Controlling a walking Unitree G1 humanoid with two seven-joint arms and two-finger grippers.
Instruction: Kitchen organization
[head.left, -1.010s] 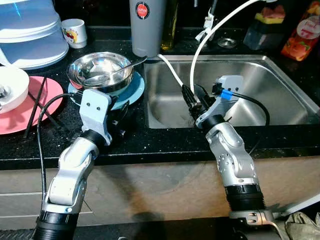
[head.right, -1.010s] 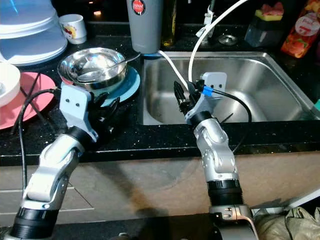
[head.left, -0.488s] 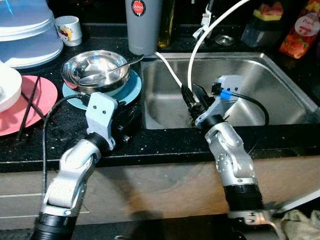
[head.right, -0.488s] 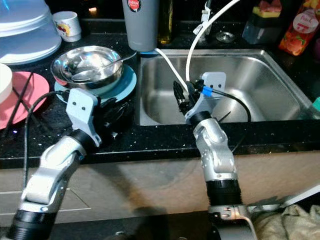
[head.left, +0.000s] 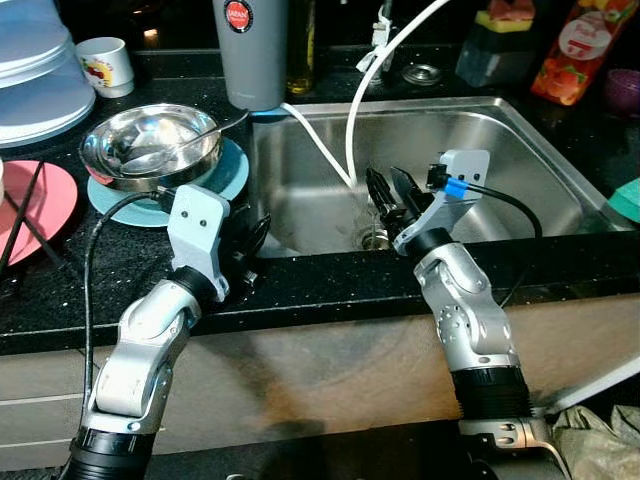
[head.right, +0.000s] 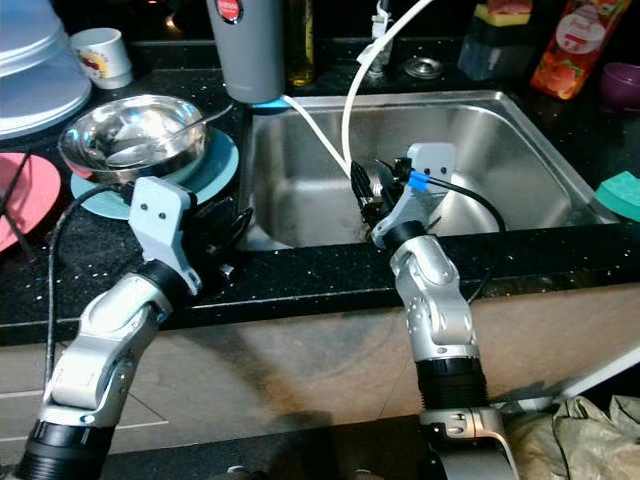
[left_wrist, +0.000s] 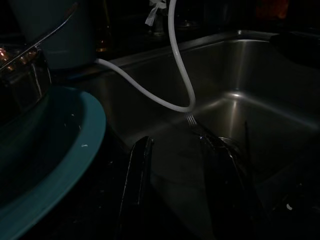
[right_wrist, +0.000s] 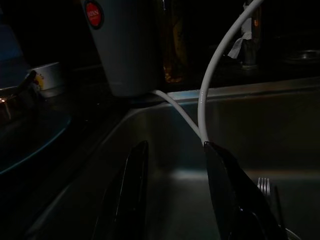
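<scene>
Steel bowl (head.left: 150, 150), spoon inside, sat on the teal plate (head.left: 225, 172) on the black desk (head.left: 60, 290), left of the sink (head.left: 520, 150). Over the last second shifted leftward across both eye views along with everything else, so put down to camera motion, not to any handling. Left tool (head.left: 245, 240) hovered empty just beside the plate, fingers parted narrowly; right tool (head.left: 388, 195) hung over the sink near a fork (left_wrist: 192, 121), likewise parted, gripping nothing. Probably still positioning; nothing tidied yet.

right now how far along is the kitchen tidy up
Early. Nothing looks put away: steel bowl with spoon sits on the teal plate, a fork lies in the sink. Both grippers, left and right, are open and empty. Dishes remain.
</scene>
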